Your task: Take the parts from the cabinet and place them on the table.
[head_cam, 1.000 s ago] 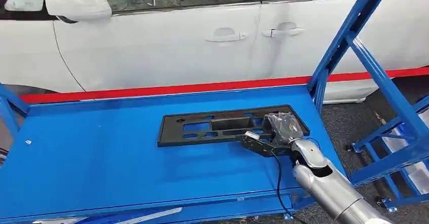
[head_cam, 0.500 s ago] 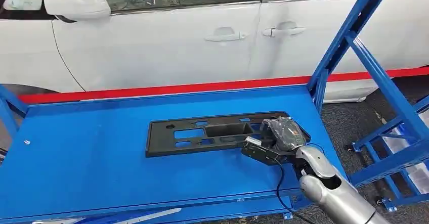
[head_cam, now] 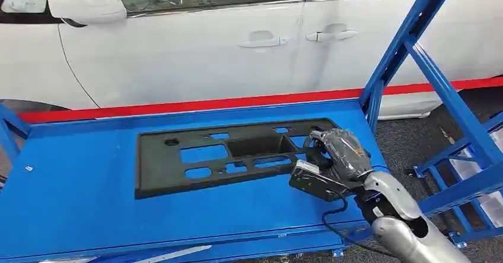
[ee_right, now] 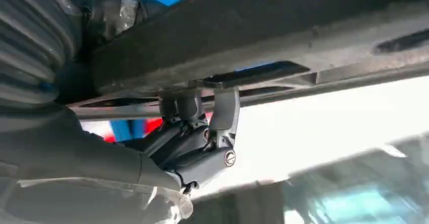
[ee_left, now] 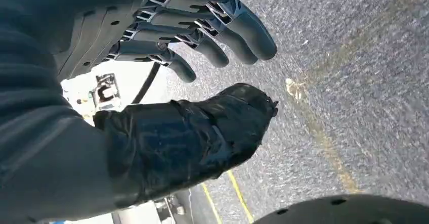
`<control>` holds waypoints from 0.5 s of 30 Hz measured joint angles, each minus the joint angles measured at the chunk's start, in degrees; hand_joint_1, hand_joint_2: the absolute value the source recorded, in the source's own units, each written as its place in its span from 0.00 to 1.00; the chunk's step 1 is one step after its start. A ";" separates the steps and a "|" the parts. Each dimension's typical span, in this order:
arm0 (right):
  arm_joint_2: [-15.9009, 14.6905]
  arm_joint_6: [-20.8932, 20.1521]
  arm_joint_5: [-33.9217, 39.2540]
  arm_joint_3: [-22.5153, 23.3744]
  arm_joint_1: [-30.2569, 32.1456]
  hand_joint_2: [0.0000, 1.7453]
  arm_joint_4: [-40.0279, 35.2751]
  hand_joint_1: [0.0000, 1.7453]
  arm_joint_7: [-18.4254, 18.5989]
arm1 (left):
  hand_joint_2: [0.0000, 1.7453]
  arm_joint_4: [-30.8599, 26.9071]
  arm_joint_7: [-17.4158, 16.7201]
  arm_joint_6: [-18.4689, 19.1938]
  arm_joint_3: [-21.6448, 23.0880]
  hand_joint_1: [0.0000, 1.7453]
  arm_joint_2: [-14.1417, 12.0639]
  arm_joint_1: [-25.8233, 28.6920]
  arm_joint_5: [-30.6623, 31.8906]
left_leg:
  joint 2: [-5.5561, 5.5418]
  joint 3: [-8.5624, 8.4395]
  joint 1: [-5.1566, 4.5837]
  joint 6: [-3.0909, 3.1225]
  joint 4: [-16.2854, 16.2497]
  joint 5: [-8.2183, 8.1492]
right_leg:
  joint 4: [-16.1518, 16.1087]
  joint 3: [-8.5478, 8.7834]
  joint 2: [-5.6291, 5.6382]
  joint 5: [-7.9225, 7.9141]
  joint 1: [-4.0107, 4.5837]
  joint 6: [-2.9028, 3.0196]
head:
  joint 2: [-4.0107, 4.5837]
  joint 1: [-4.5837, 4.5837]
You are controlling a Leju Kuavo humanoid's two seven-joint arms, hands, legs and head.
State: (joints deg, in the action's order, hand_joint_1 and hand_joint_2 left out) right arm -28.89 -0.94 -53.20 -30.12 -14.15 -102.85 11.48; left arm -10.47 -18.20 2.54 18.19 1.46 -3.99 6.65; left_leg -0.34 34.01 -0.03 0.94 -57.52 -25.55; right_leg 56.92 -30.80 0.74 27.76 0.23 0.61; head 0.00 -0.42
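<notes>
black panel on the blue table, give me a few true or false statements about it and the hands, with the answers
1. The right hand grips the black panel at its end nearer the blue rack. True.
2. The black panel is a solid sheet with no openings. False: it has several cutouts that show the blue table through them.
3. The left hand holds a second part. False: it holds nothing, its fingers spread above grey floor.
4. A white car stands beyond the table. True.
5. The panel hangs over the table's near edge. False: it lies within the tabletop.
</notes>
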 joint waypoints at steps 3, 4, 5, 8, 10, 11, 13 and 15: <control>-0.42 -1.14 -2.87 0.51 0.01 1.00 -6.90 1.00 -0.04 | 1.00 0.00 -1.25 0.06 0.02 0.00 0.17 -0.03 0.39 | 0.01 -0.02 0.04 0.03 -0.02 -0.04 | -0.06 0.04 -0.02 0.00 -0.02 -0.02 | 0.00 0.04; -0.48 -1.40 -3.91 0.48 0.05 1.00 -9.12 1.00 -0.04 | 1.00 0.00 -1.47 0.13 0.02 0.00 0.20 -0.01 0.39 | -0.03 0.00 -0.25 0.12 -0.13 -0.13 | -0.11 0.05 -0.04 0.02 -0.13 -0.06 | 0.00 0.02; -0.48 -1.60 -4.55 0.46 0.16 1.00 -10.64 1.00 -0.07 | 1.00 0.00 -1.60 0.13 0.00 0.00 0.20 -0.01 0.43 | -0.03 -0.01 -0.25 0.23 -0.16 -0.20 | -0.11 0.08 -0.02 0.06 -0.19 -0.11 | 0.00 0.00; -0.63 -1.84 -6.32 0.16 0.36 1.00 -14.61 1.00 -0.07 | 1.00 0.00 -1.86 0.33 0.00 0.00 0.20 -0.02 0.83 | -0.06 0.02 -0.37 0.45 -0.31 -0.34 | -0.11 0.13 -0.02 0.11 -0.27 -0.24 | 0.00 0.02; -0.63 -2.21 -7.00 0.05 0.36 1.00 -16.54 1.00 -0.04 | 1.00 0.00 -2.10 0.48 0.02 0.00 0.20 -0.03 1.07 | -0.06 0.01 -0.50 0.73 -0.42 -0.24 | -0.15 0.20 0.00 -0.07 -0.39 -0.54 | 0.00 0.04; -0.70 -2.32 -7.13 0.02 0.36 1.00 -17.17 1.00 -0.07 | 1.00 0.00 -2.12 0.50 0.02 0.00 0.20 -0.04 1.11 | -0.05 -0.03 -0.49 0.97 -0.18 0.00 | -0.20 0.23 0.01 -0.15 -0.37 -0.74 | 0.00 -0.02; -1.05 -2.32 -7.98 -0.09 0.35 1.00 -18.50 1.00 -0.37 | 1.00 0.00 -2.19 0.50 0.02 0.00 0.28 -0.17 1.22 | 0.23 -0.62 0.29 1.35 1.25 0.83 | 1.27 -0.11 -0.19 1.57 -0.38 -1.14 | 0.00 0.22; -1.16 -2.32 -9.75 -0.48 0.36 1.00 -19.44 1.00 -0.70 | 1.00 0.00 -2.19 0.50 0.02 0.00 0.28 -0.18 1.83 | 0.32 -0.48 0.39 1.58 1.31 0.95 | 9.57 -3.53 -0.22 6.90 -0.69 -1.61 | 0.00 0.35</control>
State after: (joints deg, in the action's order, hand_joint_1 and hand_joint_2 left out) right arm -30.05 -3.26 -62.95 -30.60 -13.79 -122.29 10.78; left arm -10.47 -20.39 3.04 18.21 1.75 -4.17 8.48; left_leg -0.02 33.54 0.36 2.52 -56.21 -24.60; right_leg 66.50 -34.34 0.52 34.66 -0.46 -1.01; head 0.00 -0.07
